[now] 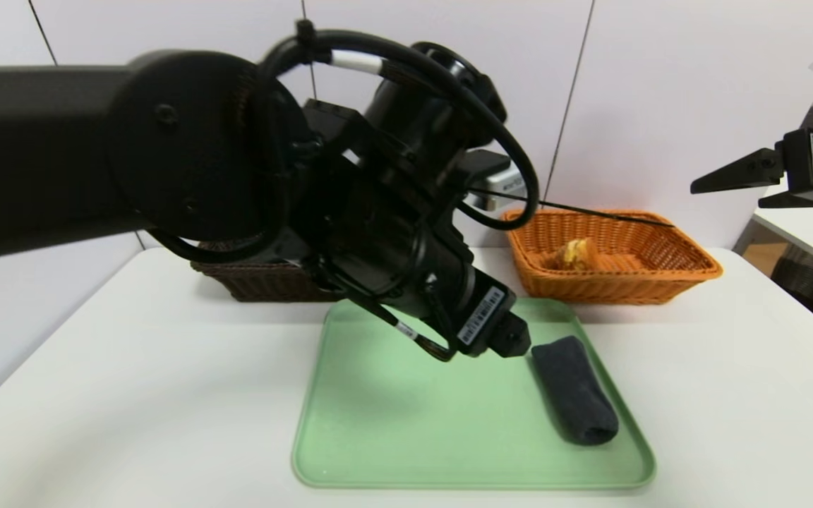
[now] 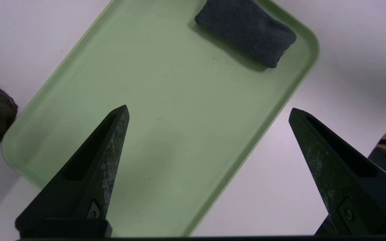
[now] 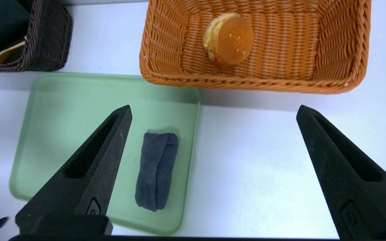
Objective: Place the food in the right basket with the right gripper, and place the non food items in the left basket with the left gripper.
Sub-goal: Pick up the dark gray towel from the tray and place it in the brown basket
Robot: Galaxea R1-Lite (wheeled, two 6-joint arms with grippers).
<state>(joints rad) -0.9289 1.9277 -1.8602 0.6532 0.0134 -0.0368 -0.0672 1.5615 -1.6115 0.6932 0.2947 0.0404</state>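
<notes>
On the right of the tray, only the cloth remains for the left gripper, spread empty above; the burger already sits in the far-right basket, the right gripper released.

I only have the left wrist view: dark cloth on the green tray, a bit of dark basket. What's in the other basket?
Observer: The orange basket holds a burger.
Operator: And the dark basket, anything inside?
Observer: Yes, the right wrist view shows something yellow in the dark basket; I can't tell what it is.
Operator: Where's the right gripper?
Observer: Open, raised above the table's right side, holding nothing.
</notes>
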